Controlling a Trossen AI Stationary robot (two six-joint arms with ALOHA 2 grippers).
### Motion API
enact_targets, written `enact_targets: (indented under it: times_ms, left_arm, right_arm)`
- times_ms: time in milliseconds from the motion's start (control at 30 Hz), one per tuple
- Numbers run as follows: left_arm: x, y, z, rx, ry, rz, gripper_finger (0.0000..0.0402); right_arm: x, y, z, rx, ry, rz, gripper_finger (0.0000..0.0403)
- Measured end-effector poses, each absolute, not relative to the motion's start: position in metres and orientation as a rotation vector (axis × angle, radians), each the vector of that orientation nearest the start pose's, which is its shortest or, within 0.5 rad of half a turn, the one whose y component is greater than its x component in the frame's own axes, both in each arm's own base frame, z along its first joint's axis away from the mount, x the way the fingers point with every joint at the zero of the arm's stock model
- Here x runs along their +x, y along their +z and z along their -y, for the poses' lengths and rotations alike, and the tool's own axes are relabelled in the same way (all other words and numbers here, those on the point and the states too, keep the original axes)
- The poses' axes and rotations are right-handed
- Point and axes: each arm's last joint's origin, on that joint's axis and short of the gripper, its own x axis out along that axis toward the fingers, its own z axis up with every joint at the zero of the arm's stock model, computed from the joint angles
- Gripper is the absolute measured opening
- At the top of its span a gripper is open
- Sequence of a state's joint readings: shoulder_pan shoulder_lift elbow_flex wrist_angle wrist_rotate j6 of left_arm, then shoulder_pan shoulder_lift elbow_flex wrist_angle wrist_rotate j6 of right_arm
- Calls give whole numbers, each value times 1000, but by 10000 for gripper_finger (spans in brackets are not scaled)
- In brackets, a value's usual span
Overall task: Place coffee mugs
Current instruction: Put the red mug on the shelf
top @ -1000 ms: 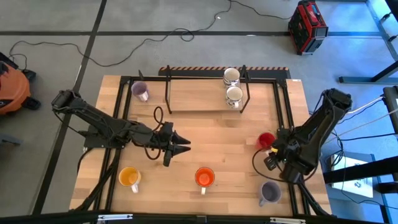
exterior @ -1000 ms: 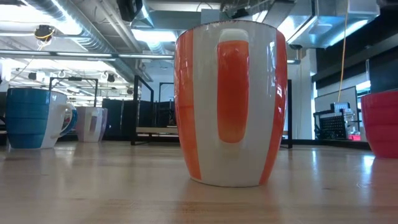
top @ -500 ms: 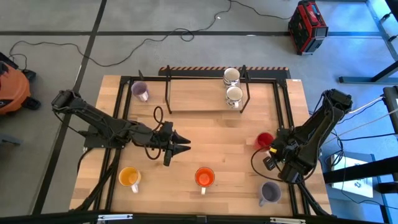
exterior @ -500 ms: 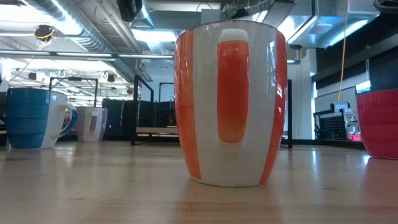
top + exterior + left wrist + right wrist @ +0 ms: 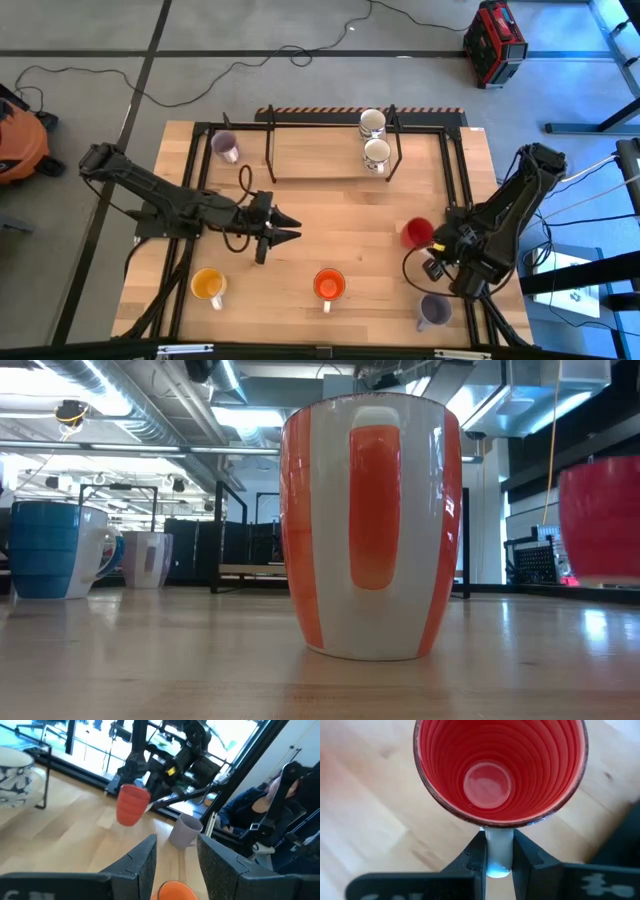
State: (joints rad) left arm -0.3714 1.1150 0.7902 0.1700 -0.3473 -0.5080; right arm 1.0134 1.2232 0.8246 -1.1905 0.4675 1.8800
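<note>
Your right gripper (image 5: pixel 498 851) is clamped on the white handle of the red mug (image 5: pixel 500 770), which sits toward 3 o'clock on the bench (image 5: pixel 330 215) and, judging by the low view where its base seems clear of the wood, looks lifted, though that edge is cropped. Keep the squeeze firm and the mug upright as you carry it toward the rack (image 5: pixel 330 150) at 12 o'clock, where two white mugs (image 5: pixel 375 140) stand. The left gripper (image 5: pixel 283 228) waits near centre, fingers parted and empty; steer clear of it.
</note>
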Motion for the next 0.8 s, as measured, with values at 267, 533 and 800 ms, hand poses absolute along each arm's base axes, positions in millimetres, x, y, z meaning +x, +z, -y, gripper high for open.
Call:
enact_targets:
  times_ms: [267,533,800]
  left_arm:
    - [204,320,68,-432,20,-170,135]
    - [167,329,54,-353,35,-210,135]
    - [146,332,45,-276,25,-224,135]
  right_arm:
    - [138,235,-149,577,-561,-878,35]
    - [203,248,-136,541,-573,-812,35]
    - [271,268,-116,464,-632,-784,35]
